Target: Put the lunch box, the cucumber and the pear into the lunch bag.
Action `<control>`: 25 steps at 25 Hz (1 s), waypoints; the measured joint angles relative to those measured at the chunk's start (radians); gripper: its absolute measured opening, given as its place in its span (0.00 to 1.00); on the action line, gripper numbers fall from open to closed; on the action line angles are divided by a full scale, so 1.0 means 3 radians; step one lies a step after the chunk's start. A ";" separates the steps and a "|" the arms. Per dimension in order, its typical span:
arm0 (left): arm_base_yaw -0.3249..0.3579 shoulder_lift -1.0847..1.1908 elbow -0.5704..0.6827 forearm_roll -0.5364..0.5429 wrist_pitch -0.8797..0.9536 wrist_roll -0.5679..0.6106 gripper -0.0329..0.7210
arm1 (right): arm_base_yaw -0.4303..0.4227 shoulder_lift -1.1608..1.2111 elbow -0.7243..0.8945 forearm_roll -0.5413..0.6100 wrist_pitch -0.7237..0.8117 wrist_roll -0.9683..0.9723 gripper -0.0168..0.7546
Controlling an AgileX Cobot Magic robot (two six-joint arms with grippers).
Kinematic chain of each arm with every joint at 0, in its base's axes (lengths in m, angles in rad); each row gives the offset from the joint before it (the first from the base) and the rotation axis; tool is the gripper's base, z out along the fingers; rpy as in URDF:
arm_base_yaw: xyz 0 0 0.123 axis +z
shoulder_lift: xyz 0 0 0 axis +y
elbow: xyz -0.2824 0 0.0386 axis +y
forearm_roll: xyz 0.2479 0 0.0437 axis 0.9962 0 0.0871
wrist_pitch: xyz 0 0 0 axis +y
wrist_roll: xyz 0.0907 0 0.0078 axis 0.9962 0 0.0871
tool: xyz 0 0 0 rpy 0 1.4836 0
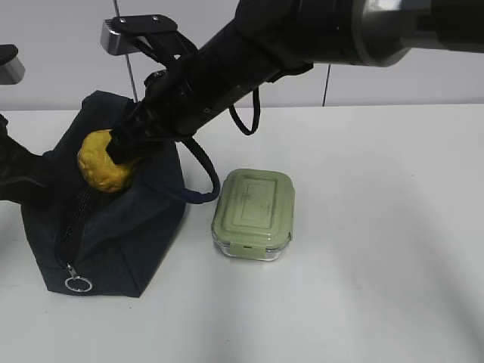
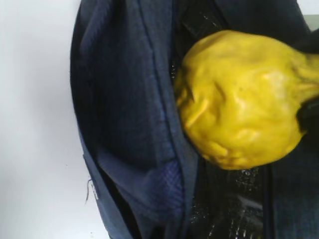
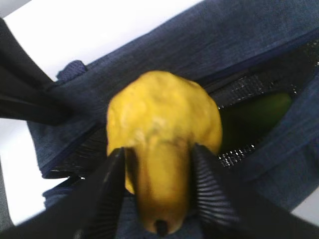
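Note:
The yellow lumpy pear (image 1: 104, 162) is at the open top of the dark navy lunch bag (image 1: 113, 242), its narrow end between the jaws of my right gripper (image 1: 121, 145), which has reached across to the left. In the right wrist view the ribbed jaws of that gripper (image 3: 158, 152) are opening around the pear (image 3: 162, 119). The dark green cucumber (image 3: 256, 117) lies inside the bag (image 3: 249, 45). The lunch box (image 1: 253, 214), with its sage-green lid, stands on the table right of the bag. My left arm (image 1: 19, 175) rests at the bag's left side, its fingers hidden. The left wrist view shows bag fabric (image 2: 124, 99) and the pear (image 2: 239, 99).
The bag's silver ring zipper pull (image 1: 78, 284) hangs at its front lower end. The padded handle (image 1: 203, 189) loops out between the bag and the lunch box. The white table (image 1: 378, 287) stretches right and forward. A metal stand (image 1: 125, 34) rises behind the bag.

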 joint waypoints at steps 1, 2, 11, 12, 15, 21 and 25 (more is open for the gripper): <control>0.0000 0.0000 0.0000 0.0000 0.0000 0.0000 0.02 | 0.0000 0.0000 -0.0049 0.0000 0.0058 0.0000 0.60; 0.0000 0.0000 0.0000 0.0000 0.0003 0.0000 0.02 | 0.0000 0.0000 -0.0096 0.0000 0.0084 0.0026 0.67; 0.0000 0.0000 0.0000 0.0001 0.0011 0.0000 0.02 | -0.0196 -0.0303 -0.0169 -0.1013 0.0156 0.1028 0.71; 0.0000 0.0000 0.0000 0.0004 0.0011 0.0000 0.02 | -0.0270 -0.0345 -0.0145 -0.1055 0.0163 0.1128 0.71; 0.0000 0.0000 0.0000 0.0004 0.0012 0.0000 0.02 | -0.0607 -0.0472 0.0093 -0.1037 0.0163 0.1398 0.71; 0.0000 0.0000 -0.0001 0.0004 0.0019 0.0000 0.02 | -0.1309 -0.0798 0.1414 -0.0390 -0.0104 0.1385 0.71; 0.0000 0.0000 -0.0001 0.0004 0.0019 0.0000 0.02 | -0.1478 -0.0836 0.2116 0.0850 -0.0220 0.0535 0.71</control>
